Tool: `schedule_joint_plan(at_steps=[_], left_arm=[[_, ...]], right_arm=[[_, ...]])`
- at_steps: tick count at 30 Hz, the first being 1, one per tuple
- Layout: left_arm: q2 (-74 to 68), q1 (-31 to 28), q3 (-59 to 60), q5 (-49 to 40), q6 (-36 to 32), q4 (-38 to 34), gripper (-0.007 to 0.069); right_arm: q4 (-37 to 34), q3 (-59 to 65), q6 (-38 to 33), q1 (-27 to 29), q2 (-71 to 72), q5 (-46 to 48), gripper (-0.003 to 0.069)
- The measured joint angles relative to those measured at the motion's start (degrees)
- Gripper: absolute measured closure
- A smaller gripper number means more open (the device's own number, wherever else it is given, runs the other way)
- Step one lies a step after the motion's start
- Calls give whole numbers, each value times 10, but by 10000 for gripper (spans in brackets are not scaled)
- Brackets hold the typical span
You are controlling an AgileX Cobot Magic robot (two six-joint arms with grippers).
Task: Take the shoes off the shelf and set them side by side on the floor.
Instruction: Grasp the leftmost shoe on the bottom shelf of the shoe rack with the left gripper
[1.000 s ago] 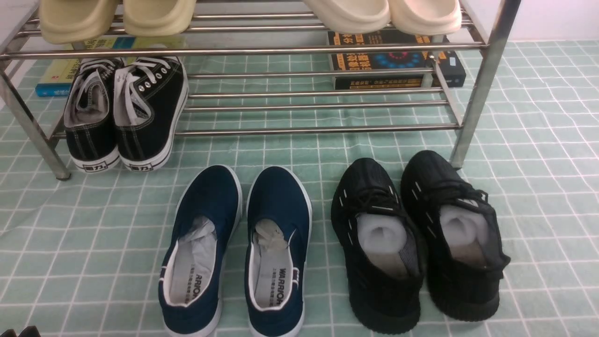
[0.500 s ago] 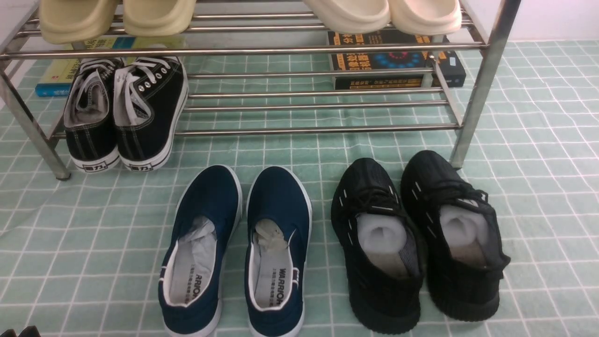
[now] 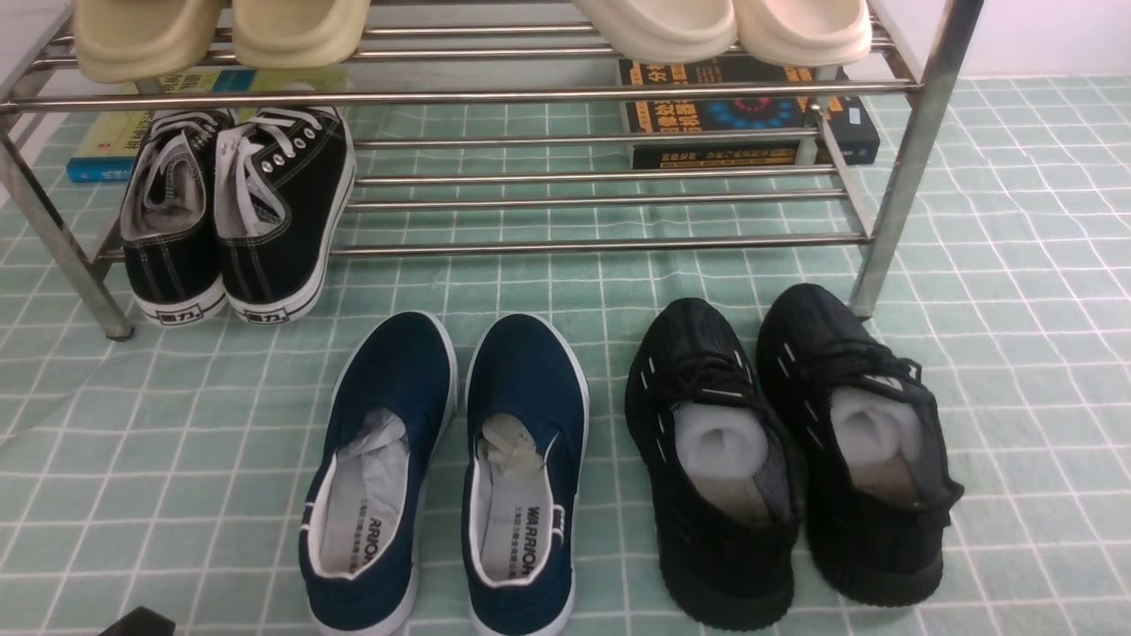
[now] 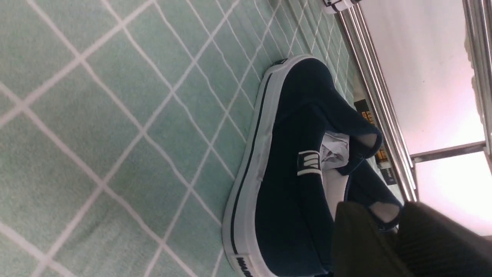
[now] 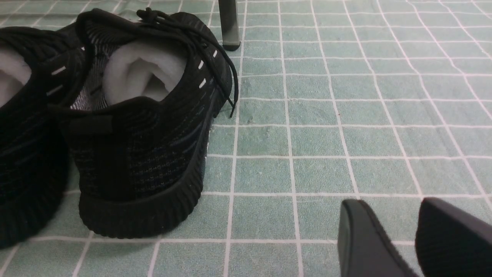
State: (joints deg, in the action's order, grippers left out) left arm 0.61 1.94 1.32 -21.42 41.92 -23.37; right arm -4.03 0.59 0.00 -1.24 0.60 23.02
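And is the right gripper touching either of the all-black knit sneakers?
Apart: the right wrist view shows green floor between the right gripper and the nearest sneaker.

Front pic: bright, even lt, soft shadows by shoes (image 3: 274, 203); small glints on rack bars (image 3: 618, 93). L wrist pic: wall (image 4: 442, 84) beyond gripper (image 4: 392, 231) blown out, pinkish; gripper soft, blurry. R wrist pic: gripper (image 5: 398, 238) blurred, cloth (image 5: 261, 173) sharper beyond it.
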Motion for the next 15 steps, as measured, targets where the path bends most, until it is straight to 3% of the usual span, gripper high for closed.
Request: schedule_joint_plan(at_steps=[7,12,15], left_arm=[[0,0,0,1,4,0,419],[0,0,0,-9,-34,0,417],[0,0,-23,-47,-63,0,463]], right_arm=[[0,0,0,0,0,0,421],[0,0,0,0,0,0,421],[0,0,0,0,0,0,421]])
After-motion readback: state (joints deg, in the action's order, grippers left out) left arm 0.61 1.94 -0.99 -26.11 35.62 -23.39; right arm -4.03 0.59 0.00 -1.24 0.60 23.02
